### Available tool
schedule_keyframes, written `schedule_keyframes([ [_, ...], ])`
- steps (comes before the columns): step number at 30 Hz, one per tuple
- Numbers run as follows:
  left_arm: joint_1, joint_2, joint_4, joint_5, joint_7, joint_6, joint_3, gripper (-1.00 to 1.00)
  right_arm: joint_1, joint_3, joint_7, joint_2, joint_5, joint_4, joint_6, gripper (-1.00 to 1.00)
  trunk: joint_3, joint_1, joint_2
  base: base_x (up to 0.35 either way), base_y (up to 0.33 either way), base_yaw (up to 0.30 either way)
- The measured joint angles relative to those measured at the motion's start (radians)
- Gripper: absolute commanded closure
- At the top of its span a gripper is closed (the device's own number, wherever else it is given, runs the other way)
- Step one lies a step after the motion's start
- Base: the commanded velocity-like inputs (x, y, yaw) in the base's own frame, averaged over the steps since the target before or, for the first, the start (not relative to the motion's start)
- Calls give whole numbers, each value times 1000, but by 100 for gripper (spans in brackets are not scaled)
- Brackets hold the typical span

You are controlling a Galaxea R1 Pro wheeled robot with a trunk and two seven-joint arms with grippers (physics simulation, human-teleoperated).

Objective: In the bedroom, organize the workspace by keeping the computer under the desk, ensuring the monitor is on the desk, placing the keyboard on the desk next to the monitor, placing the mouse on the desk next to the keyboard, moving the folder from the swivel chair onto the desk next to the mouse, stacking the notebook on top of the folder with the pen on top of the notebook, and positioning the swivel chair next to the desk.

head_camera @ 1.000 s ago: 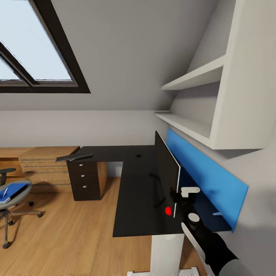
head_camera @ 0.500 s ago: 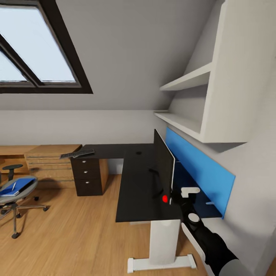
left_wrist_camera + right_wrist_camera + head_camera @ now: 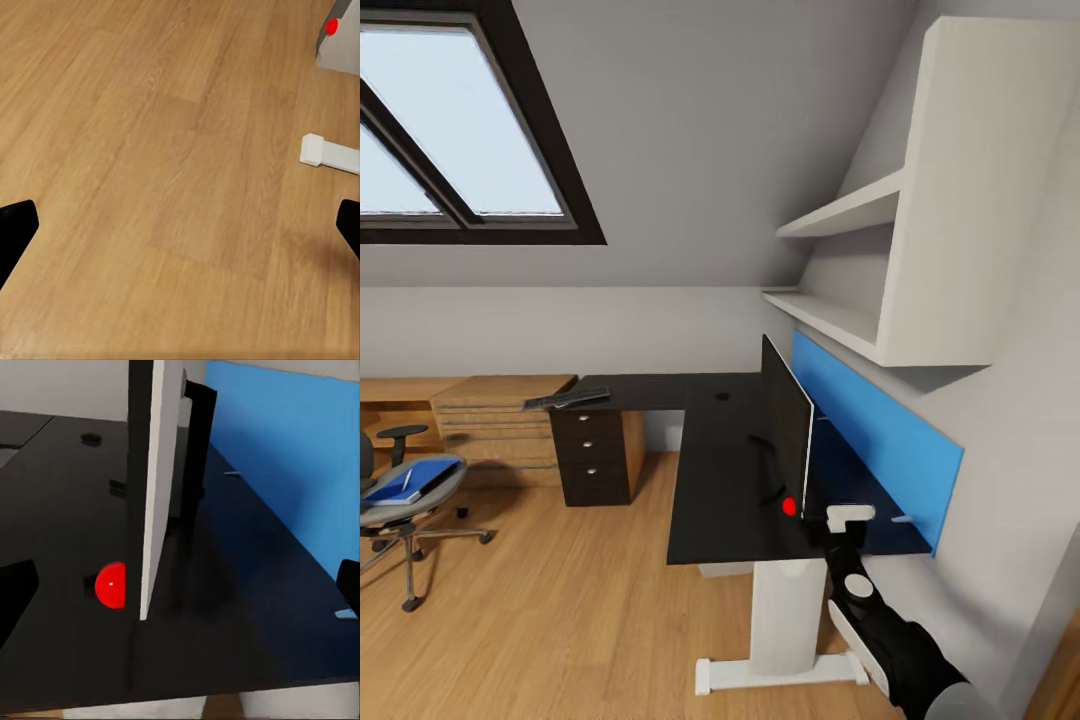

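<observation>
We see the monitor standing upright on the worktop, edge-on before the blue back panel. Our right pincer hangs just off the worktop's near end, fingers spread and empty. The left pincer gapes over bare floor. The keyboard lies on the worktop's far wing; the folder rests on the swivel chair.

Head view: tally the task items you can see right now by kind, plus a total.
desk: 1
monitor: 1
keyboard: 1
swivel chair: 1
folder: 1
pen: 1
Total: 6
</observation>
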Motion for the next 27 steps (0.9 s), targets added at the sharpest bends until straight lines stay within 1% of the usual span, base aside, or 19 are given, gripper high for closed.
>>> schedule_keyframes([
  [1, 0, 0, 0, 0, 0, 0, 0, -100, 0, 0, 0, 2, 0, 11, -4, -100, 0, 0, 0, 0, 0, 0],
  [5, 0, 0, 0, 0, 0, 0, 0, -100, 0, 3, 0, 11, -3, 116, -35, -100, 0, 0, 0, 0, 0, 0],
  [7, 0, 0, 1, 0, 0, 0, 0, -100, 0, 4, -1, 23, -4, 170, -72, -100, 0, 0, 0, 0, 0, 0],
  [10, 0, 0, 1, 0, 0, 0, 0, -100, 0, 3, -5, 60, -1, 272, -147, -100, 0, 0, 0, 0, 0, 0],
  [11, 0, 0, 2, 0, 0, 0, 1, -100, 0, 3, -5, 68, 0, 298, -163, -100, 0, 0, 0, 0, 0, 0],
  [16, 0, 1, 5, 0, 0, 1, 1, -100, 0, 3, -4, 80, 0, 370, -186, -100, 0, 0, 0, 0, 0, 0],
  [25, 0, 1, 6, 0, 0, 2, 1, -100, 0, 4, -2, 106, 0, 481, -198, -100, 0, 0, 0, 0, 0, 0],
  [26, 0, 1, 7, 0, 0, 2, 1, -100, 0, 3, -1, 109, -1, 519, -224, -100, 0, 0, 0, 0, 0, 0],
  [27, 0, 1, 8, 0, 0, 2, 1, -100, 0, 4, -1, 109, -1, 528, -236, -100, 0, 0, 0, 0, 0, 0],
])
